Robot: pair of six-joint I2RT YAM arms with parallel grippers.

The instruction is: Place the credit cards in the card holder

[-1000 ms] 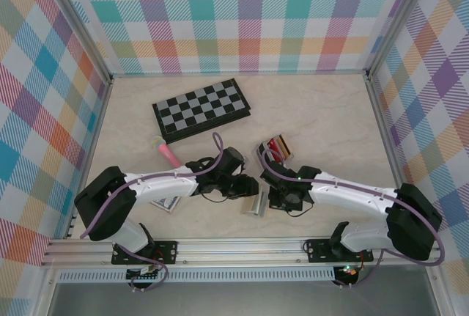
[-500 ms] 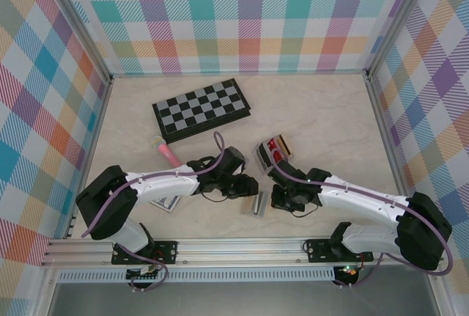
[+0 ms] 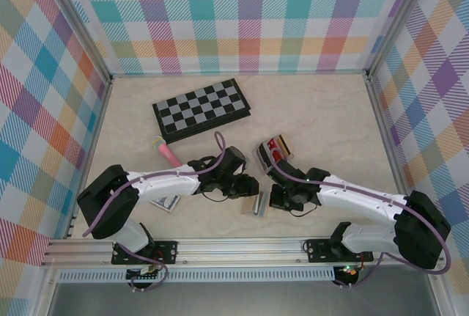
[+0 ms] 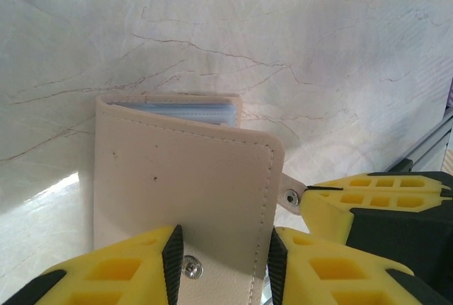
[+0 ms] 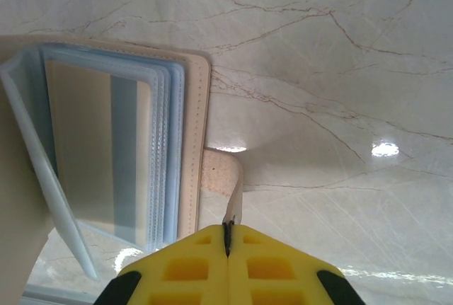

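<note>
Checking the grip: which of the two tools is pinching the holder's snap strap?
The right tool, jaws shut on the narrow strap; the left tool has its jaws apart at the cream cover of the card holder.

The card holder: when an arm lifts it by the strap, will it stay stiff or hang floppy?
Likely floppy: the thin strap curves into the shut right gripper. The clear sleeves fan apart, so they would probably swing loose.
</note>
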